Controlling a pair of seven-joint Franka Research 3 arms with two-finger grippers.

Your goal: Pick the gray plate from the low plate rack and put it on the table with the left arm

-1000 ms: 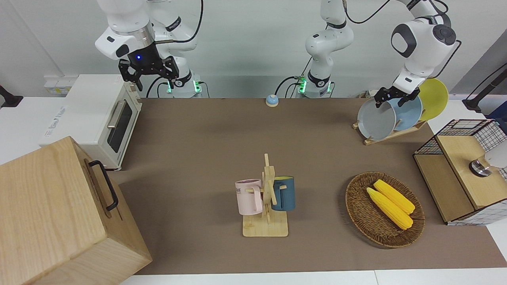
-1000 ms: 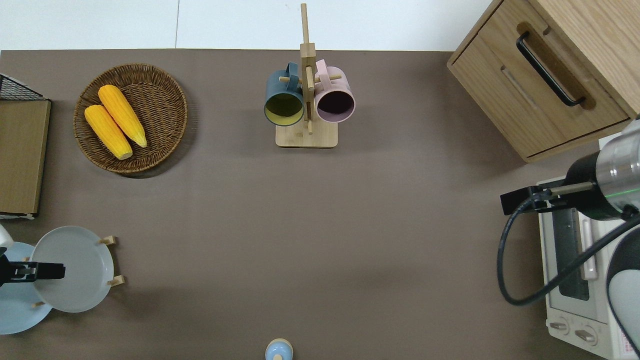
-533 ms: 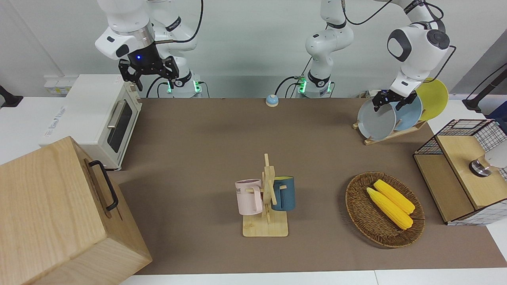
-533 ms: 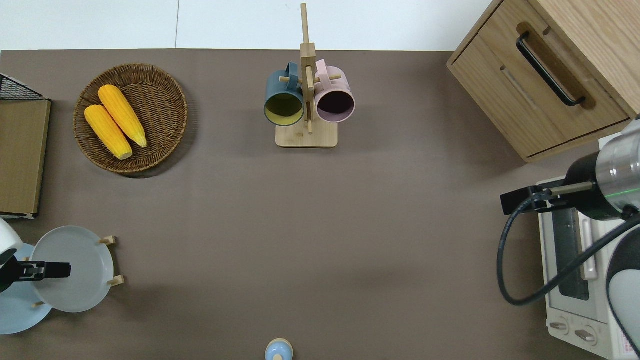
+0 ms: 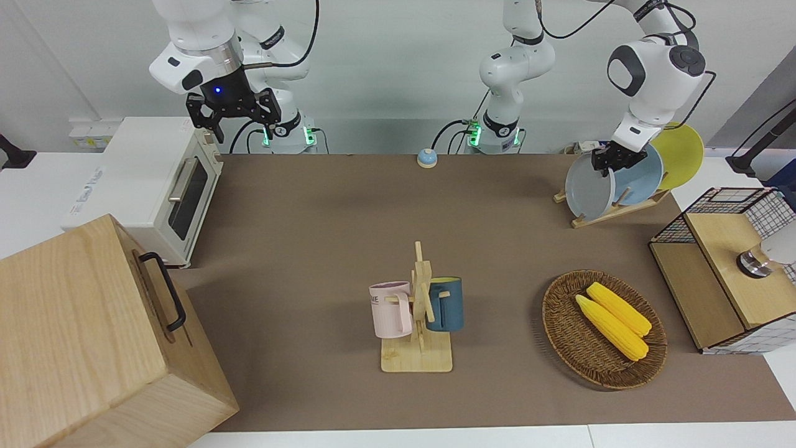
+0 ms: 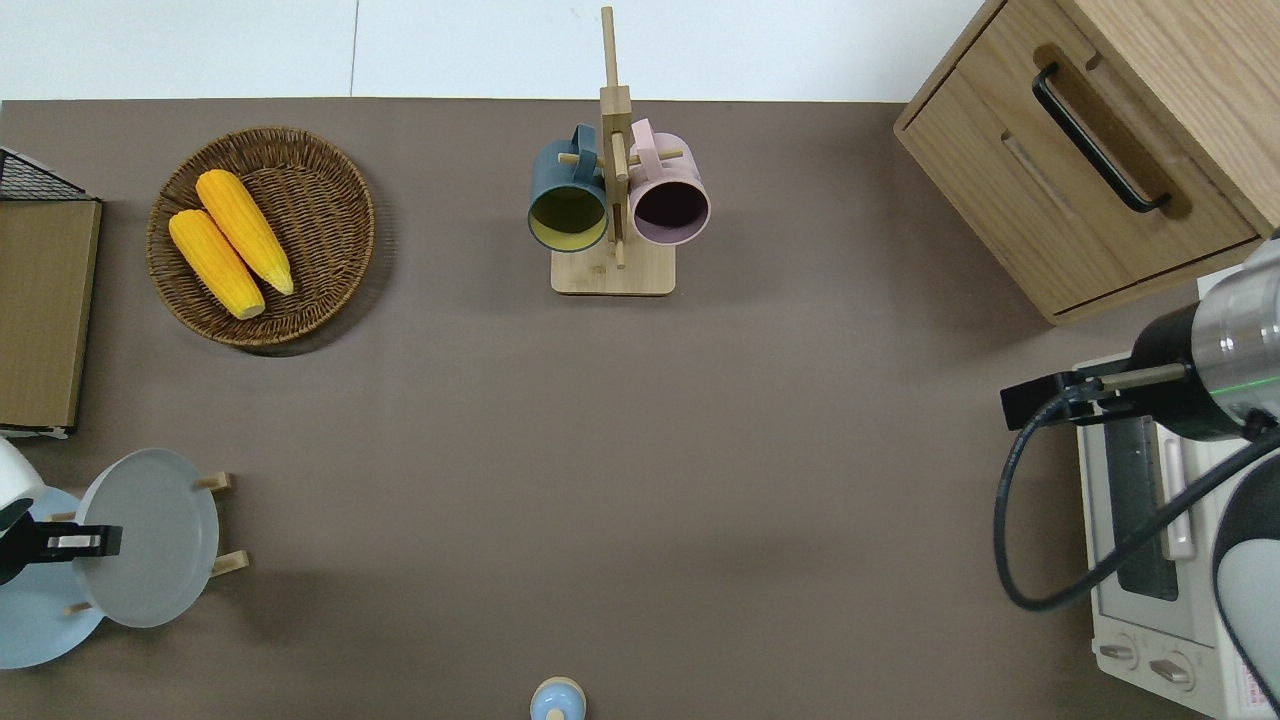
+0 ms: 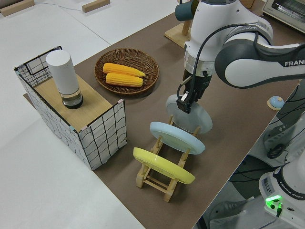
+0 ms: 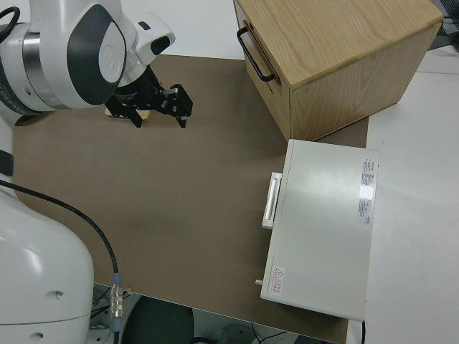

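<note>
Here, on the table [image 5: 323,218], the low plate rack [image 7: 164,179] holds the gray plate [image 5: 587,190] in its slot nearest the table's middle; the left gripper [image 5: 608,159] pinches the plate's top rim. Right arm parked, fingers apart.

We see the right arm's black two-finger gripper [image 8: 159,105] hanging with fingers spread over the matte brown table [image 8: 193,208], a white toaster oven [image 8: 320,226] beside a light wooden cabinet [image 8: 337,57].
</note>
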